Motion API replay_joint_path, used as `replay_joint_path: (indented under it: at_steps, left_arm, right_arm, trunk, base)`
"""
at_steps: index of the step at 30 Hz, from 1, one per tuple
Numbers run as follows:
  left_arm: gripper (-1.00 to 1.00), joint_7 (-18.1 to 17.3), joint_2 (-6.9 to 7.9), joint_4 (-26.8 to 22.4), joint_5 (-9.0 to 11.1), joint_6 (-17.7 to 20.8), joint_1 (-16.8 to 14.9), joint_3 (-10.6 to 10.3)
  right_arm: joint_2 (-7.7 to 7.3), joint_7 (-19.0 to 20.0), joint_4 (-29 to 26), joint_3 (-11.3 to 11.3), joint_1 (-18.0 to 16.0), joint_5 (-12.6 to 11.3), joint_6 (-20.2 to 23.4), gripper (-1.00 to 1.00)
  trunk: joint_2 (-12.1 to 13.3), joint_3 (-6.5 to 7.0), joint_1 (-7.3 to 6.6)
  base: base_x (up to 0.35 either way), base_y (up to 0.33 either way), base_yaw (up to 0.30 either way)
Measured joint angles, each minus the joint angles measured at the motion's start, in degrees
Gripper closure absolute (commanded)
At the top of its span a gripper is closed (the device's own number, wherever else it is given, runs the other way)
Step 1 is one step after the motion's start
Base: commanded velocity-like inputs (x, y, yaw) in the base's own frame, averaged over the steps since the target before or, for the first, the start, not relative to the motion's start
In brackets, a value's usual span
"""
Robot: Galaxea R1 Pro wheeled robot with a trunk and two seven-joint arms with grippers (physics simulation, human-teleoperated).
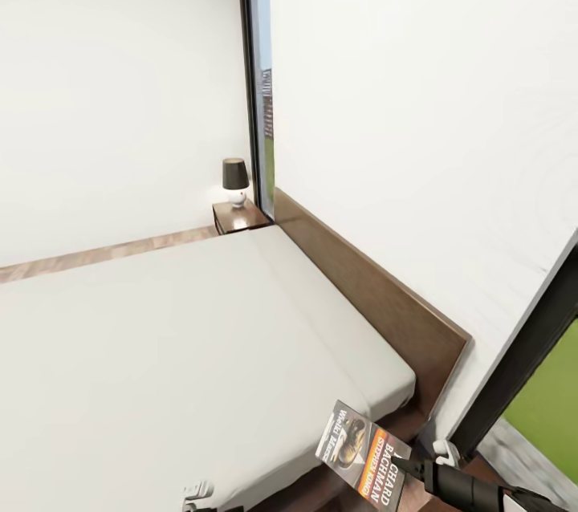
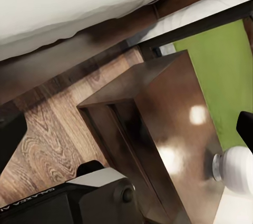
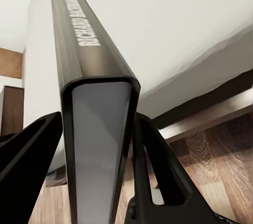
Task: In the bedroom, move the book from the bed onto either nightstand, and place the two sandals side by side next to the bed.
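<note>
The book (image 1: 363, 454), a paperback with an orange band and "Bachman" lettering, hangs tilted just past the near corner of the bed (image 1: 160, 351). My right gripper (image 1: 405, 468) is shut on its edge. In the right wrist view both fingers (image 3: 158, 171) clamp the book (image 3: 79, 39), spine up, above the mattress edge and plank floor. A glossy dark-brown nightstand (image 2: 174, 124) stands beside the bed in the left wrist view, with my left gripper (image 2: 132, 124) open above it. A second nightstand (image 1: 239, 217) sits at the far side of the headboard. The sandals are out of view.
A dark-shaded lamp (image 1: 234, 183) stands on the far nightstand, and a white lamp base (image 2: 235, 168) on the near one. The headboard (image 1: 369, 295) runs along the white wall. Dark-framed windows (image 1: 258, 87) flank the bed. Wood floor (image 2: 47, 145) lies beside the bed frame.
</note>
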Motion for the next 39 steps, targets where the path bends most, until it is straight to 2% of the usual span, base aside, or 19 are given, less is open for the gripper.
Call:
replay_joint_path:
  at_steps: [39]
  left_arm:
    - [-1.0,-0.1,0.0,0.0,0.0,0.0,0.0,0.0]
  right_arm:
    - [0.03,0.0,0.0,0.0,0.0,0.0,0.0,1.0]
  trunk:
    - [0.0,3.61,0.0]
  base:
    - [0.0,0.0,0.0]
